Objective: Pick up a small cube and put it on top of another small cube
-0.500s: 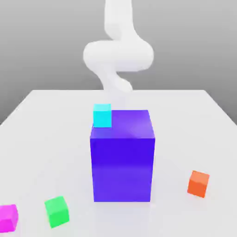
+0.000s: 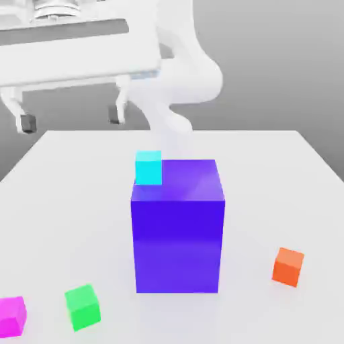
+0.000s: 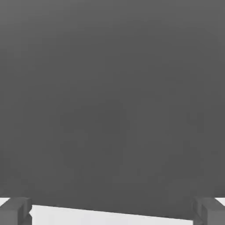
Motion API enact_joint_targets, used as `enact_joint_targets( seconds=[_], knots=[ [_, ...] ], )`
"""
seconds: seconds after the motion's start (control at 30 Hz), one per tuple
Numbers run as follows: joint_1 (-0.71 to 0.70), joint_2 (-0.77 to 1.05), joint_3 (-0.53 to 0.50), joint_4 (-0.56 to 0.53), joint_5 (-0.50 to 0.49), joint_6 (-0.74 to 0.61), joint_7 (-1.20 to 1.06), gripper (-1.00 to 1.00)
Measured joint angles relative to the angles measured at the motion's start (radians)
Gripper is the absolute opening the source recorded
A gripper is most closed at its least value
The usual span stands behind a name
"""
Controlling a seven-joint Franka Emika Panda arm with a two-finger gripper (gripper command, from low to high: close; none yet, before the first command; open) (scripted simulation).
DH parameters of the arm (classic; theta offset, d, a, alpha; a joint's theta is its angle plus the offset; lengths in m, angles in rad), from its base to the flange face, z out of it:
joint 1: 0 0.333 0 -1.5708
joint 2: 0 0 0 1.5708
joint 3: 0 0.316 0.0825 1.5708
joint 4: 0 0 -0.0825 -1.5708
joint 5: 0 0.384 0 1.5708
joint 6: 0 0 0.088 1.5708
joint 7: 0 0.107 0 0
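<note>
The pincer [image 2: 72,121] is open and holds nothing; it hangs high at the exterior view's upper left. The pink cube [image 2: 11,317] is on the table [image 2: 269,181], at that view's lower left corner (partly cut by the edge). So, I judge, the pincer must go mainly downward to it.

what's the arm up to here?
Nothing is being handled. The gripper hangs open and empty, high in the exterior view's upper left. The magenta cube, the one to pick up, and the green cube sit apart on the table. Not stacked yet.
</note>
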Motion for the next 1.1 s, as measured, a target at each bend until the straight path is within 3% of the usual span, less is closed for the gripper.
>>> enact_joint_targets(
  seconds=[0.3, 0.57, 0.7, 0.73, 0.93, 1.1],
  knots=[
    [-0.101, 0.323, -0.039, 0.018, 0.124, 0.07, -0.269, 0.0],
    [-0.199, 0.571, -0.064, 0.026, 0.112, 0.163, -0.422, 0.0],
    [-0.27, 0.716, 0.012, 0.06, 0.184, 0.261, -0.491, 0.0],
    [-0.282, 0.737, 0.026, 0.066, 0.196, 0.276, -0.5, -1.0],
    [-0.288, 0.747, 0.032, 0.069, 0.203, 0.282, -0.505, -1.0],
    [-0.218, 0.605, -0.052, 0.025, 0.107, 0.187, -0.45, -1.0]
  ],
)
